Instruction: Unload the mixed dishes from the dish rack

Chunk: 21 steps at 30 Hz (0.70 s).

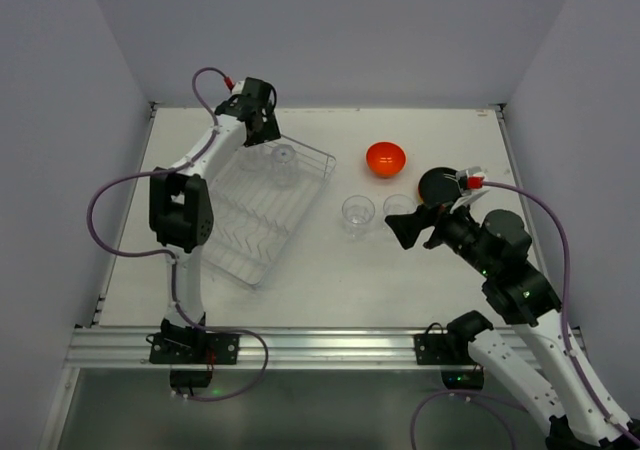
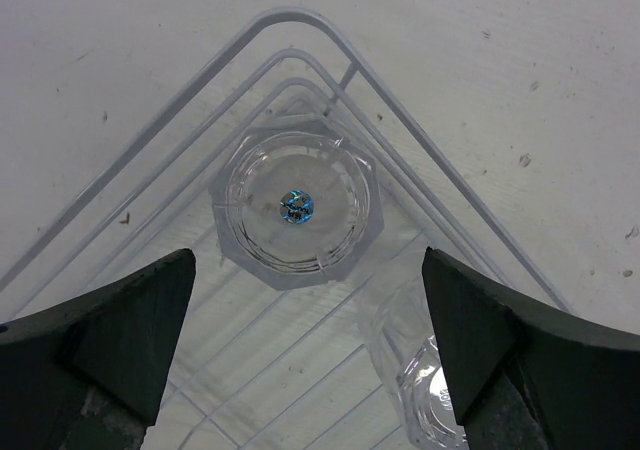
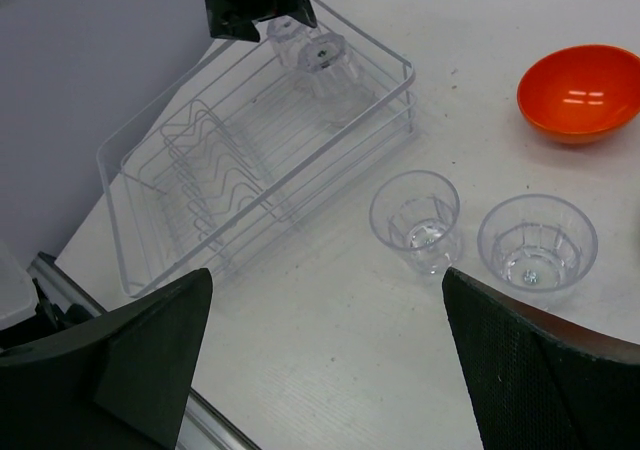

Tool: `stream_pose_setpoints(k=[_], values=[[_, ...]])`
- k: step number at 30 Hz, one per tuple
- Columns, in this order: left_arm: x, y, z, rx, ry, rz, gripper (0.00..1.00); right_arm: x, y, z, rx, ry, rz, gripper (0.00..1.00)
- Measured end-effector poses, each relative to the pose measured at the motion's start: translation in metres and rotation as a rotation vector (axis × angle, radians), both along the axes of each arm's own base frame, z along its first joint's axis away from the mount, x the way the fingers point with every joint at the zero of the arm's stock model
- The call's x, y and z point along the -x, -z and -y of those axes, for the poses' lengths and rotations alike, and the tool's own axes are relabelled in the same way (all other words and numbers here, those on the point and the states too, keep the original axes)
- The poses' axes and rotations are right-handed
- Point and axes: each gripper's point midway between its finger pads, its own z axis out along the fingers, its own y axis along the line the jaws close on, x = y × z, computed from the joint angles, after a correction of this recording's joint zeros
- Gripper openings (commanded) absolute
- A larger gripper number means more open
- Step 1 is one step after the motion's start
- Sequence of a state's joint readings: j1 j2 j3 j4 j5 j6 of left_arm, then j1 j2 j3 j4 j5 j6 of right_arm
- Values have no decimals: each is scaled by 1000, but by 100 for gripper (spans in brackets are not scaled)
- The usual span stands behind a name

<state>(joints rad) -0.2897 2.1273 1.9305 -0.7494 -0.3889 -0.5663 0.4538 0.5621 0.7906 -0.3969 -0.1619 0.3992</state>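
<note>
Hovering over the far corner of the dish rack (image 2: 290, 15), I look straight down on a clear glass (image 2: 298, 208). It stands upside down with its long axis vertical, tucked into the angle of the wires. It lies below my left gripper (image 2: 308, 310) and just ahead of the gap between its fingers, which are spread wide and empty. A second upturned glass (image 2: 430, 400) stands just beside it. My right gripper (image 3: 325, 290), also spread and empty, is well apart to the right, near two upright glasses (image 3: 415, 220), the orange-red bowl (image 3: 580, 92) and a black plate (image 1: 440, 185). The left arm is nearer, so I judge a straight descent suits.
</note>
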Motion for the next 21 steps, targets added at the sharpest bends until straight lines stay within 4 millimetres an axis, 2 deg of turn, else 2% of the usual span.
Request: stream_pose_setpoints(k=[4,8,10,13,16,17,19,20,21], values=[[-3,7,-6,-10,-15,-8,100,1,-1,-2,-4,-13,3,99],[-8,24,-14,-16,-30,-30,100,1,-2,-2,-6,-14,7,99],[-10,33,-18,-18,-39,-41,96,1,-2,-3,-6,-15,6,99],[-13,37,-20,-11,-43,-40,80,0,0,-3,-6,-17,5,99],[-17,36,-19,-1,-40,-25,56,0,2,-4,-4,-21,-2,99],[-18,35,-18,3,-38,-18,40,0,3,-4,-4,-22,-3,99],[-16,35,-17,9,-34,-9,25,0,3,-5,-4,-25,-5,99],[-14,34,-18,10,-33,-6,14,0,3,-6,-4,-29,-6,99],[-9,33,-19,11,-32,-8,10,1,3,-6,-5,-34,-6,99]])
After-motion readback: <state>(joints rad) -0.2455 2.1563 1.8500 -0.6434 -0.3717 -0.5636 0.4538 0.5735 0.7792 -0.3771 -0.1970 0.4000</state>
